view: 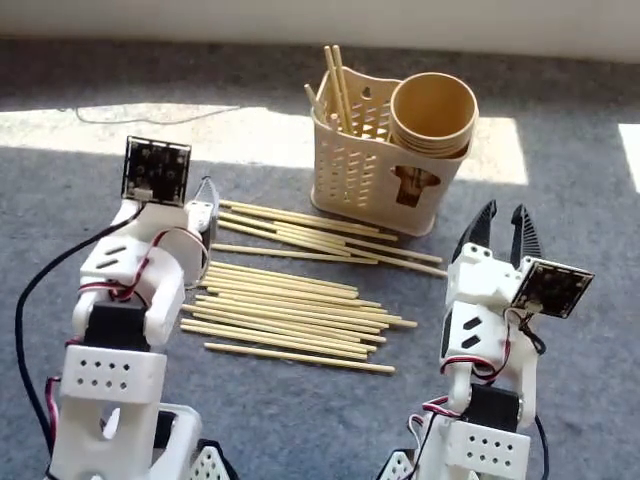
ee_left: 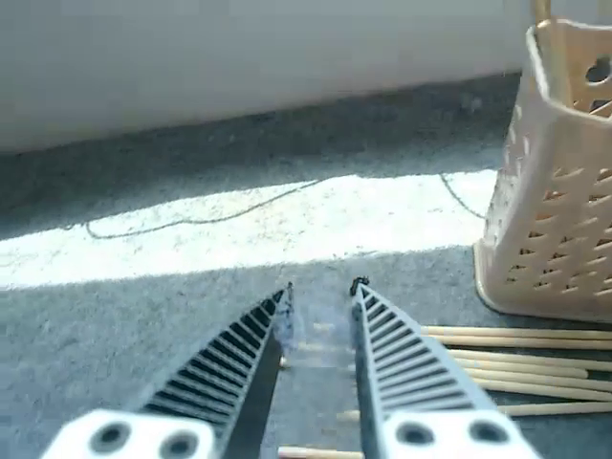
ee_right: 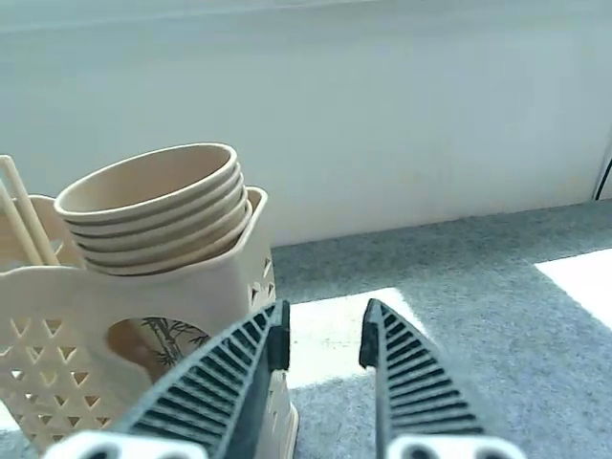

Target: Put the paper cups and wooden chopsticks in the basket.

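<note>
cups point(view: 433, 112) stacked in basket point(view: 350, 175) | chopsticks point(view: 300, 305) mostly loose on surface point(view: 570, 220), few upright in basket | left tool point(ee_left: 320, 292) apart, empty, over chopstick ends | right tool point(ee_right: 323, 330) apart, empty, beside basket

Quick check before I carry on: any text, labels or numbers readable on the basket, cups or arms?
None readable.
The paper cups carry only a plant drawing, seen through the opening in the basket; no words.
The wrist circuit boards show marks too small to read.
</note>
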Robot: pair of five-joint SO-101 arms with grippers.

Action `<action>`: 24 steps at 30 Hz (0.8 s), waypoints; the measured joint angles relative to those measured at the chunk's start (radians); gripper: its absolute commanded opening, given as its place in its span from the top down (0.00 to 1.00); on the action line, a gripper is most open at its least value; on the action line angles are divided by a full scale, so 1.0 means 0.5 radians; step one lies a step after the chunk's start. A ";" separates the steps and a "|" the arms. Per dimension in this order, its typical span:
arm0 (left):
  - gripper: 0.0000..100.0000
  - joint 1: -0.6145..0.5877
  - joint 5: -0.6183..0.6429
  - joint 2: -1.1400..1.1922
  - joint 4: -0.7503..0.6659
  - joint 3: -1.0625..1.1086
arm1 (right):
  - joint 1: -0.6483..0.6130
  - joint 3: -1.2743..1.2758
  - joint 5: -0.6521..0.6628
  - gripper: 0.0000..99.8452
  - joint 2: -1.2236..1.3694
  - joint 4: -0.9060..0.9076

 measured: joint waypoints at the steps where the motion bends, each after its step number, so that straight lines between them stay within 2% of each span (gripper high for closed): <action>1: 0.89 -0.049 0.000 -0.031 0.000 0.068 | 0.000 0.000 0.021 0.88 0.000 0.018; 14: 0.89 -0.601 0.000 -0.733 0.000 0.875 | -0.534 -0.012 0.390 0.88 0.000 0.420; 24: 0.89 -0.644 0.000 -1.556 0.006 1.375 | -0.991 -0.334 0.565 0.88 -0.003 0.991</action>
